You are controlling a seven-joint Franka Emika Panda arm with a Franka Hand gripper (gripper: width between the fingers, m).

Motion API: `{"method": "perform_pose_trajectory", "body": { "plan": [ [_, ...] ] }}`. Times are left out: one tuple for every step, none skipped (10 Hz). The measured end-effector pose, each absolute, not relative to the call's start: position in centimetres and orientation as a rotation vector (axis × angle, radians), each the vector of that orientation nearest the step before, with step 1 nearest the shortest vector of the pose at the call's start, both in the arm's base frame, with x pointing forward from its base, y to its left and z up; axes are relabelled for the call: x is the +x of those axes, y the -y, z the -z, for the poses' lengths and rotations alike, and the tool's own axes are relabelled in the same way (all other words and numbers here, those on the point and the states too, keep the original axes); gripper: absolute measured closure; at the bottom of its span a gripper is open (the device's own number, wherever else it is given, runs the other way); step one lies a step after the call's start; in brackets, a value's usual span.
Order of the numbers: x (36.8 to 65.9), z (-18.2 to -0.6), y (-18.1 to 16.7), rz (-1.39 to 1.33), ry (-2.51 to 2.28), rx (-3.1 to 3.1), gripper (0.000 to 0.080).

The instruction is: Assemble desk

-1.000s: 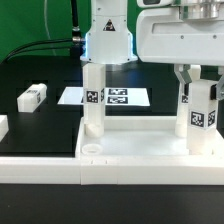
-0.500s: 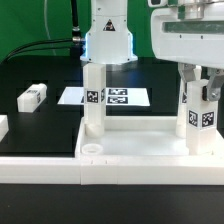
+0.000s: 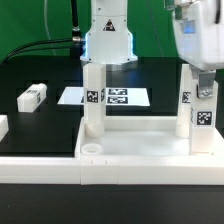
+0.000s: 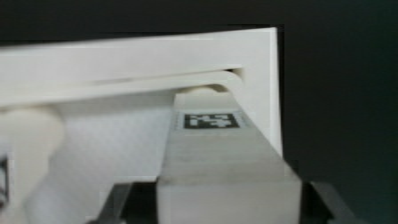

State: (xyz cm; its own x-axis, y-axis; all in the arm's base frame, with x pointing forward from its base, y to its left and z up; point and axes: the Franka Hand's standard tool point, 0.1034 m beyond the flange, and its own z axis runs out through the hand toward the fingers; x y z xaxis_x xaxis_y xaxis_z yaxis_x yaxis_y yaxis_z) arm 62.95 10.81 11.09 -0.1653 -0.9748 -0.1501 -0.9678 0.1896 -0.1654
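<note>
- Grips the held leg by its upper part with the gripper, at about 3 o'clock in the exterior view.
- Clamped on that post, going by the wrist view: dark fingers pressed flat to two opposite sides, no gap on either.
- Directly beneath the gripper, upright, tag facing the exterior camera, lower end meeting a corner of the desk top; cannot tell how deep in the socket.
- Across the exterior view from 6 to 4 o'clock, flat on the counter: that tray-like top, rim upward.
- Just beside the held leg, toward 9 o'clock and a little farther back: a far-right leg, upright, free of the gripper.
- Well apart from the gripper, near the middle toward 9 o'clock: a left leg, upright, with an open socket just in front of its foot.
- Lying on the counter at 9 o'clock: a loose leg; behind the standing legs, the marker board.
- Against one second ago: broad face of the hand replaced by a narrower one, body drawn toward the 3 o'clock edge and turned about the post.
- Held leg's tag shifted slightly toward 9 o'clock; post upright at the same corner as before.
- Other legs, desk top and marker board unmoved.
</note>
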Motion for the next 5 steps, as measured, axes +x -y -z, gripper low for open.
{"method": "perform_pose_trajectory", "body": {
  "plan": [
    [62.95,-11.1,-10.87,0.033,-2.305,-1.783,0.0511],
    [62.99,-11.07,-10.89,0.007,-2.4,-1.614,0.0511],
    [62.99,-11.06,-10.87,-0.011,-2.465,-1.461,0.0511],
    [63.04,-11.07,-11.05,-0.015,-2.505,-1.364,0.0511],
    [63.06,-11.06,-11.09,-0.023,-2.521,-1.328,0.0511]
  ]
}}
